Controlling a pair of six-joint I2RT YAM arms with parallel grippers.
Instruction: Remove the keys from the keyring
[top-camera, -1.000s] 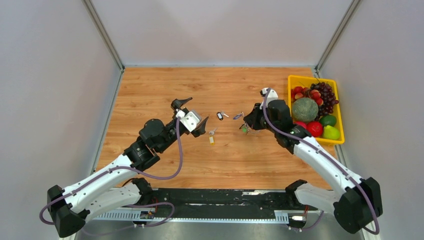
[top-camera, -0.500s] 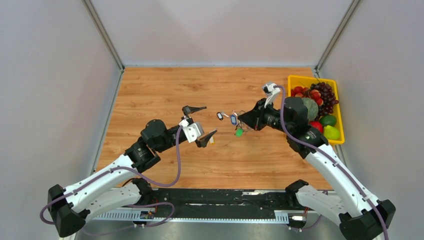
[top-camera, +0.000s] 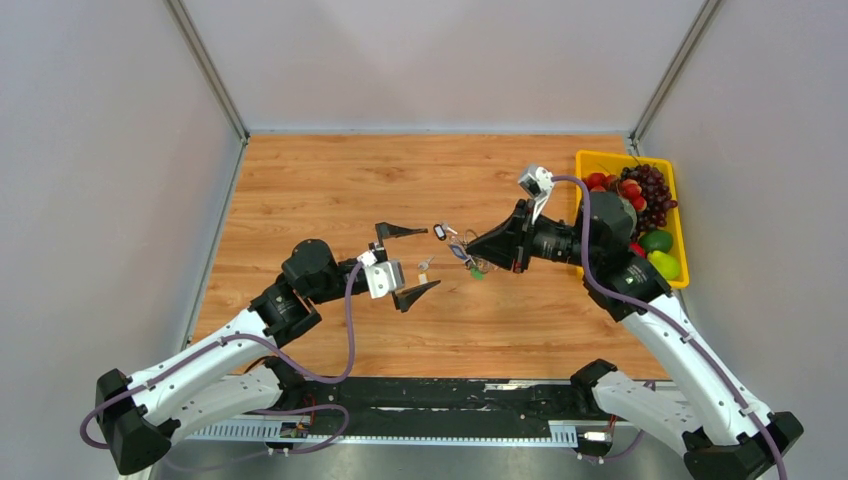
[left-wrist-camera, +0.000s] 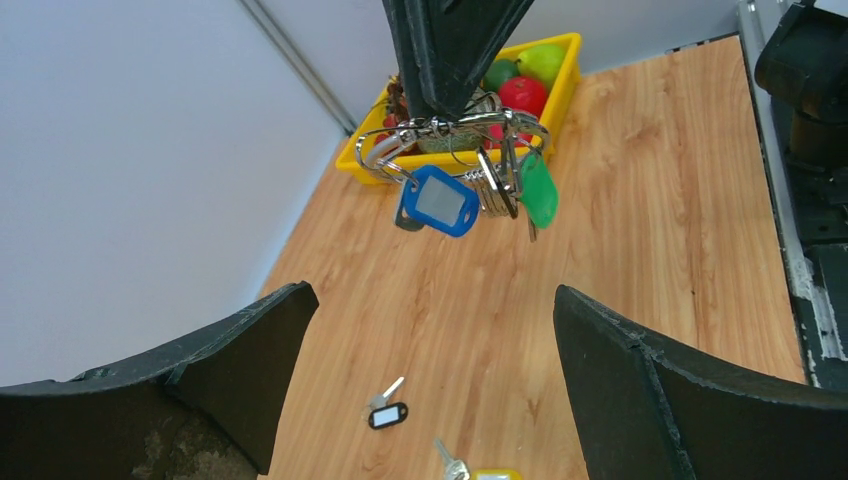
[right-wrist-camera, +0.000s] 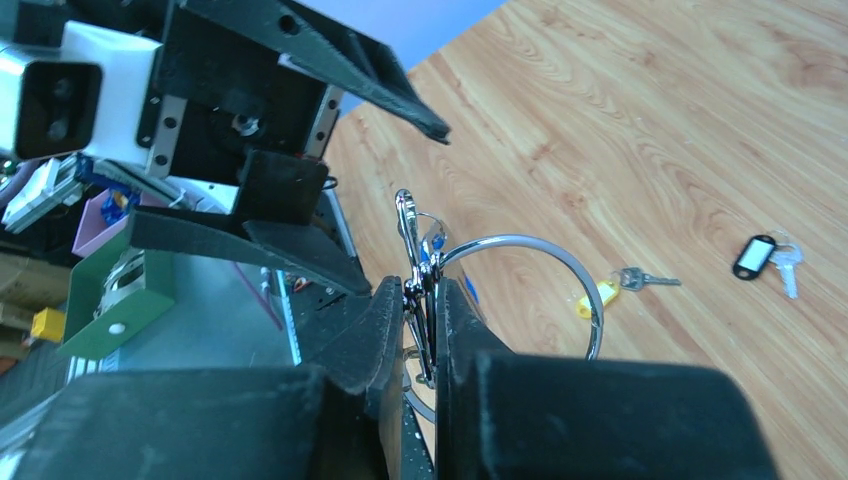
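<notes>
Right fingers (right-wrist-camera: 455, 330) clenched on the keyring (right-wrist-camera: 525, 238), held aloft; left fingers (left-wrist-camera: 640, 390) released (wide apart) should pinch only the blue-tagged key (left-wrist-camera: 437, 201), squarely

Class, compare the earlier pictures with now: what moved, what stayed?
The right gripper, shut on the keyring, lifted it and swung it left toward the left gripper, which turned its open jaws to face it. The black-tagged key, yellow-tagged key and fruit tray stayed put.
</notes>
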